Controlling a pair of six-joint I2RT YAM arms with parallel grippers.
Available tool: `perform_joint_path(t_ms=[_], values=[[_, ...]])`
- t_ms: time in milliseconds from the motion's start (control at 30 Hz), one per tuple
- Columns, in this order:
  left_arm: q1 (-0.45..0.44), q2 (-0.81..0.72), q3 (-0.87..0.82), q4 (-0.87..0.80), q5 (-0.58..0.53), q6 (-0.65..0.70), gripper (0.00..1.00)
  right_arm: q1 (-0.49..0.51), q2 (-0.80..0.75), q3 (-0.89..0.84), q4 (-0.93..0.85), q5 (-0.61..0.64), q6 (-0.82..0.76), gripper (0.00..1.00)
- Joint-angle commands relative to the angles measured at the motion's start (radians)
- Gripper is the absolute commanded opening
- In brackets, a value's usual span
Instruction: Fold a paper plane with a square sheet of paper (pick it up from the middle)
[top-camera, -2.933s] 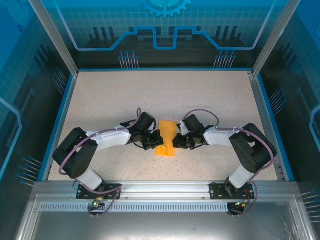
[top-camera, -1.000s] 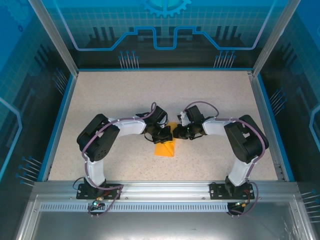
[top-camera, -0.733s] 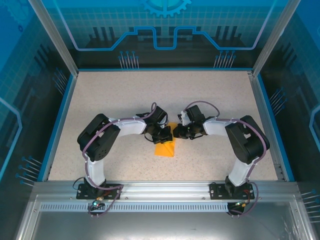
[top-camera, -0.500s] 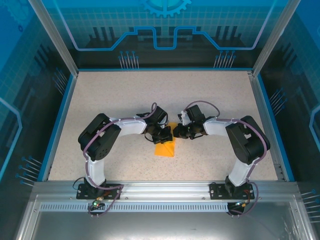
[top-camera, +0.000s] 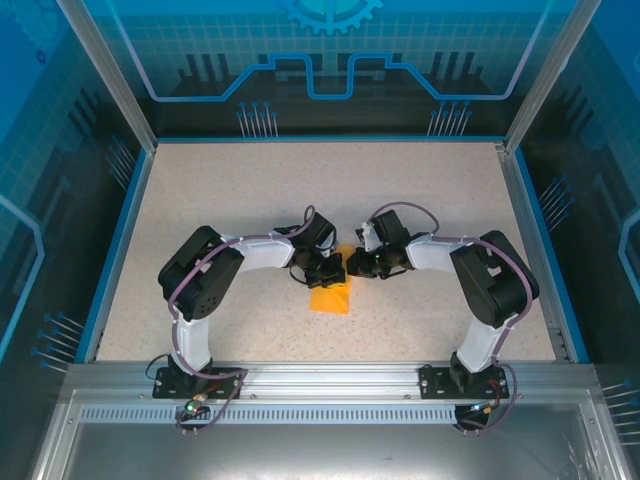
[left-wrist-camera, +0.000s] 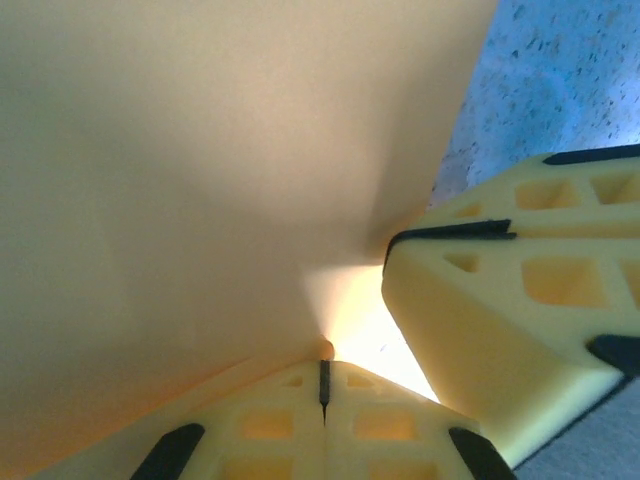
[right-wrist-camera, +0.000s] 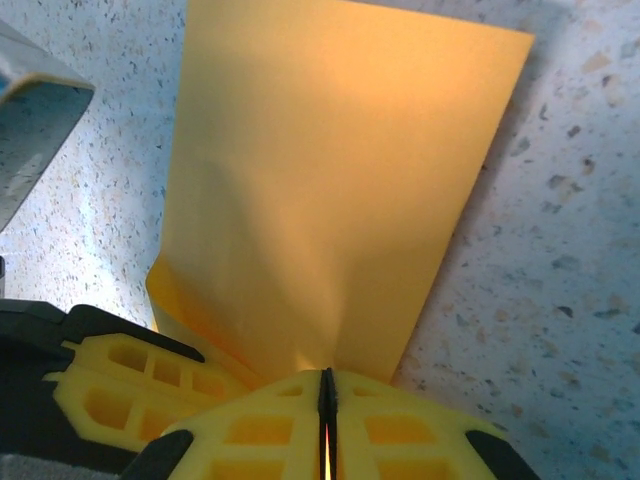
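Paper (right-wrist-camera: 330, 180) pinched between left hand (left-wrist-camera: 324, 365) and right hand (right-wrist-camera: 326, 378).

The left fingers (top-camera: 333, 268) and right fingers (top-camera: 354, 266) have met over the far end of the orange paper (top-camera: 330, 299).

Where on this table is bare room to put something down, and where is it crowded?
Widest: the far half of the table, between the left arm, the right arm and the far blue rim. Smaller: the near strip between the orange paper and the near aluminium rail. Crowded: the middle, where both arms' jaws pinch the paper.
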Motion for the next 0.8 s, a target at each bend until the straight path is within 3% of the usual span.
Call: perform_joint_path(t_ms=[0,767], values=[[-0.010,0.019,0.025,-0.015,0.024,0.019,0.01,-0.006,0.021,0.020,-0.034,0.013,-0.019,0.11],[-0.009,0.014,0.027,-0.068,-0.022,0.035,0.01,0.004,0.015,0.020,-0.063,0.036,-0.036,0.11]])
